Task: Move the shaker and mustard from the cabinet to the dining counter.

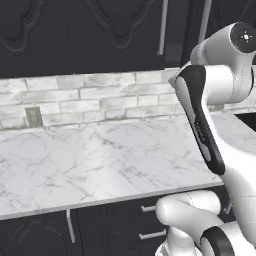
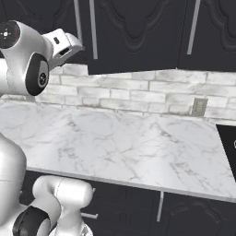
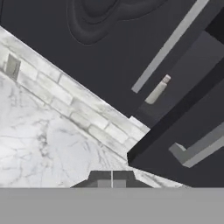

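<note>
Closed fingertips of the gripper (image 3: 112,178), pressed together and holding nothing, sit at the near edge of the hand view above a white grey-veined marble worktop (image 1: 100,165). Behind the worktop runs a pale brick backsplash (image 1: 90,100) with a wall outlet (image 1: 33,116); dark drawer units (image 1: 125,225) lie below. Overhead hangs the black cabinet (image 3: 109,52), one door (image 3: 183,144) swung ajar, its silver bar handle (image 3: 168,46) running diagonally. Inside the gap a small grey-silver shaker (image 3: 158,89) is visible. The white arm (image 1: 210,115) rises at the right of the left base view
</note>
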